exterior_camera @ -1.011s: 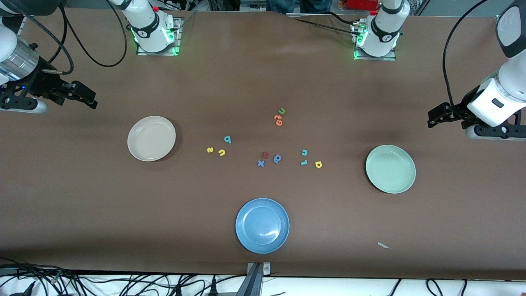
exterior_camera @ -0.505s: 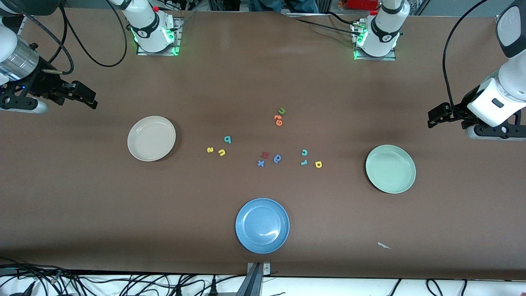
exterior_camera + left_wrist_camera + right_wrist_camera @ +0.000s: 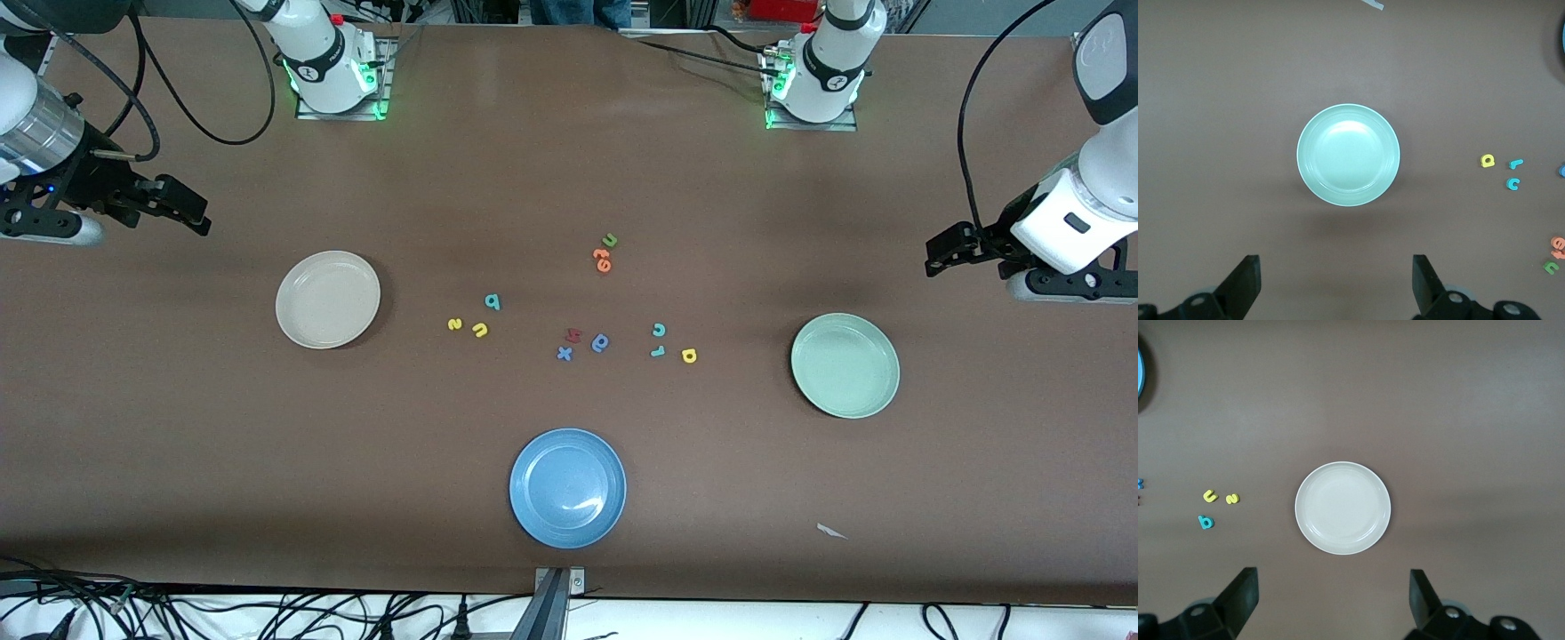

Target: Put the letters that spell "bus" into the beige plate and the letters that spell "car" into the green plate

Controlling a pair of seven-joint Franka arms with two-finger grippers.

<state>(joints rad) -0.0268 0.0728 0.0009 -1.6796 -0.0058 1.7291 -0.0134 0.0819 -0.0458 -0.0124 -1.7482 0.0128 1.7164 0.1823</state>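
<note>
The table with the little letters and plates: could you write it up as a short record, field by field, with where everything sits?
beige plate: toward the right arm's end, nothing in it
green plate: toward the left arm's end, nothing in it
blue plate: nearest the front camera, nothing in it
teal b, yellow u, yellow s: on the table beside the beige plate
teal c, teal r, yellow a: on the table, nearer the green plate
left gripper: open, holding nothing
right gripper: open, holding nothing

front high overhead, wrists down — plates shared
</note>
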